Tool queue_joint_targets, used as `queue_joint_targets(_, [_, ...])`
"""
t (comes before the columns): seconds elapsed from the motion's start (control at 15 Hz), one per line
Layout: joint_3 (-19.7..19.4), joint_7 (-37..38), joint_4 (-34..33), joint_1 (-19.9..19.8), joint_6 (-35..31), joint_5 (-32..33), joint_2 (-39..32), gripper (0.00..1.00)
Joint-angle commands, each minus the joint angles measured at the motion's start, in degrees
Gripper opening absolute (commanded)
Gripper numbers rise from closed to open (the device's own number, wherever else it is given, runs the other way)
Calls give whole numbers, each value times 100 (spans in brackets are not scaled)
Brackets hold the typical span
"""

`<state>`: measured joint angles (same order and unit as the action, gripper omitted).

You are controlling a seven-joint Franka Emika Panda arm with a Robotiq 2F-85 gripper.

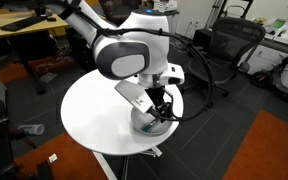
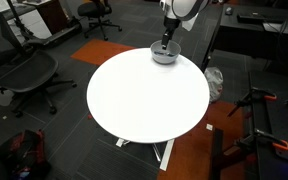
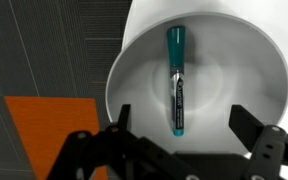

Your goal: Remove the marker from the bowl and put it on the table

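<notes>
My black gripper [image 3: 179,115] hangs right over the bowl with its two fingers wide apart, one to the left of the marker and one to the right. I think they are spread like that so they can go down and pinch it from both sides. They hold nothing.

The thin dark marker with the teal cap [image 3: 176,80] lies flat in the middle of the round, shallow grey bowl [image 3: 239,60], pointing from near to far. It is not out yet.

In an exterior view the bowl sits at the far edge of the big round white table [image 2: 144,100], so I think there is plenty of room to put the marker down.

I count one marker, one bowl, one table and two fingers.
</notes>
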<state>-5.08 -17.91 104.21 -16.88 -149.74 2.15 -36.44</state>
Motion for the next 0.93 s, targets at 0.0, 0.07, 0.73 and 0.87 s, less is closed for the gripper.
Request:
queue_joint_targets(0.0, [204,-170,-526,-172,294,-126,-339,100])
queue_joint_targets(0.07, [225,-171,-609,-183,342,-119,-406,100])
queue_joint_targets(0.73, [325,-172,-1276,-192,988,-96,-966,100])
queue_joint_targets(0.87, [312,-149,-1347,-178,1040,-83,-1041,100])
